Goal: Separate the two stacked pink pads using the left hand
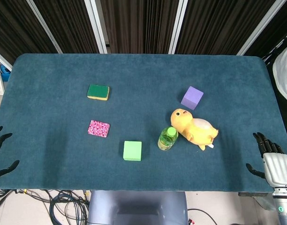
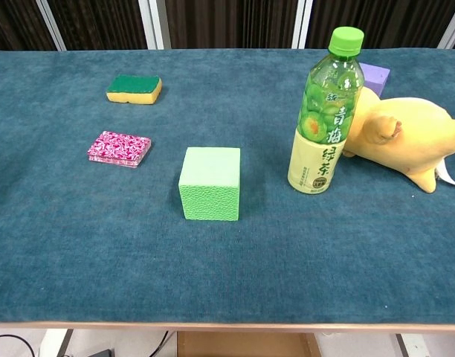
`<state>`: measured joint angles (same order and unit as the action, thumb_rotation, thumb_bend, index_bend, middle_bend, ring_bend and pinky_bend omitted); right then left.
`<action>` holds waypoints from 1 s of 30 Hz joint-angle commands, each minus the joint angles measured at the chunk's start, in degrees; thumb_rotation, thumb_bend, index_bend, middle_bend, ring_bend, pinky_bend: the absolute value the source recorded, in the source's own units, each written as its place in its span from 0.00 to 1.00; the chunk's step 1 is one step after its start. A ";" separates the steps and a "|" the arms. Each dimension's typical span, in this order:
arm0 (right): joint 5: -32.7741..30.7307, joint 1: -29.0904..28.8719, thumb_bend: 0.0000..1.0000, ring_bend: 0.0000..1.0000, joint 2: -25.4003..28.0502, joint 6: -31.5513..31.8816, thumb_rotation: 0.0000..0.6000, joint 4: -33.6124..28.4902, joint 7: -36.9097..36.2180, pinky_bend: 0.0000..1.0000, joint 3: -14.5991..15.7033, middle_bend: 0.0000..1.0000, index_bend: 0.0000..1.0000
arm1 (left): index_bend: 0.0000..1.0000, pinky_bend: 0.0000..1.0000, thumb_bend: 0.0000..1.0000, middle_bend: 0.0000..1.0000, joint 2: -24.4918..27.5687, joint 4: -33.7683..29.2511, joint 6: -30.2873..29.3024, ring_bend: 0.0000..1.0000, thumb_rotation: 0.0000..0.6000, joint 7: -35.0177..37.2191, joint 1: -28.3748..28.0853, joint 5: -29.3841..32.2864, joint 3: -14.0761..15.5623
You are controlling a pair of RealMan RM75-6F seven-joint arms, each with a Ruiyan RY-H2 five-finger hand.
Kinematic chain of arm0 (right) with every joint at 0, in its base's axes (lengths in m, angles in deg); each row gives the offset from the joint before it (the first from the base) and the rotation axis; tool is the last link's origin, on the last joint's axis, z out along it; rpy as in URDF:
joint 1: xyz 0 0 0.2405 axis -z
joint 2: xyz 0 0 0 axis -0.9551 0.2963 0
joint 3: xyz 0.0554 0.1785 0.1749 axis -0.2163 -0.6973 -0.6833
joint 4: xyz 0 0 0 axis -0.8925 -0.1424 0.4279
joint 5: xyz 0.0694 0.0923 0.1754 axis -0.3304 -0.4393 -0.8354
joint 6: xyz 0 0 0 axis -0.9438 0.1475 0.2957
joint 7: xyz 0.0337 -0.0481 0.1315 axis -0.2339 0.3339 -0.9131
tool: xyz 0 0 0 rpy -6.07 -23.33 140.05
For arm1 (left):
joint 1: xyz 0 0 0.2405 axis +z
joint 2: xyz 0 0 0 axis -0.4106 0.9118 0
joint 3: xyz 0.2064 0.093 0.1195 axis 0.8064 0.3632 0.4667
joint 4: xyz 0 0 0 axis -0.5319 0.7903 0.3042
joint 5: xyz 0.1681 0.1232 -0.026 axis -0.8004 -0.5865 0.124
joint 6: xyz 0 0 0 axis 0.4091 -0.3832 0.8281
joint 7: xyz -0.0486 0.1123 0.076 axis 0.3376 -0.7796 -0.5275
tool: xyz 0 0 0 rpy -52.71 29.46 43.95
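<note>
Pink and patterned, the stacked pads (image 1: 98,128) lie flat on the blue cloth of the table (image 1: 143,70), between the green-and-yellow sponge (image 1: 98,92) and the green cube (image 1: 132,150), one squarely on top of the other. Your left hand (image 1: 0,152) waits off the table's near-left edge, fingers spread and empty, so the reach has not begun. Bring it in over the stack, then catch only the upper pad's edge.

A lab: dark curtains (image 1: 143,23) behind a felt-covered table (image 1: 49,70), loose cables (image 1: 64,206) beneath.
</note>
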<state>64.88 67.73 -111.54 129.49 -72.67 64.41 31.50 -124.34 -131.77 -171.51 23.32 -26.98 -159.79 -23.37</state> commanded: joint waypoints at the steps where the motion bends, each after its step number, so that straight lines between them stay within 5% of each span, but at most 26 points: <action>1: -0.17 -0.15 0.20 0.15 0.06 -0.63 1.00 0.35 -0.61 0.22 0.08 0.08 0.05 | 0.25 0.00 0.18 0.13 0.40 -0.72 3.12 0.00 1.00 2.06 -2.23 -0.21 -0.60; 10: -1.34 -0.79 0.20 0.15 -0.15 -2.01 1.00 1.75 -2.14 0.22 -0.48 0.08 0.05 | 0.25 0.00 0.15 0.13 4.36 -7.59 33.85 0.00 1.00 -4.47 -24.58 16.78 -11.43; 14: -1.31 -0.86 0.20 0.15 -0.33 -1.90 1.00 1.87 -2.16 0.22 -0.58 0.08 0.05 | 0.26 0.00 0.15 0.13 1.76 -5.84 42.82 0.00 1.00 -12.30 -33.02 28.74 -12.21; 22: -1.14 -0.86 0.20 0.15 -0.36 -2.06 1.00 1.83 -2.64 0.22 -0.38 0.08 0.05 | 0.28 0.00 0.15 0.13 -5.63 -2.13 43.56 0.00 1.00 -24.22 -42.04 43.04 -8.98; 30: -0.99 -0.98 0.20 0.15 -0.31 -2.15 1.00 2.09 -3.42 0.22 -0.41 0.08 0.05 | 0.29 0.00 0.16 0.13 -11.06 1.09 42.45 0.00 1.00 -28.95 -46.42 47.82 -6.22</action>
<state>63.89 66.75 -111.85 127.33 -70.58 61.00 31.09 -134.90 -131.10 -128.86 -5.17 -72.91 -112.37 -30.02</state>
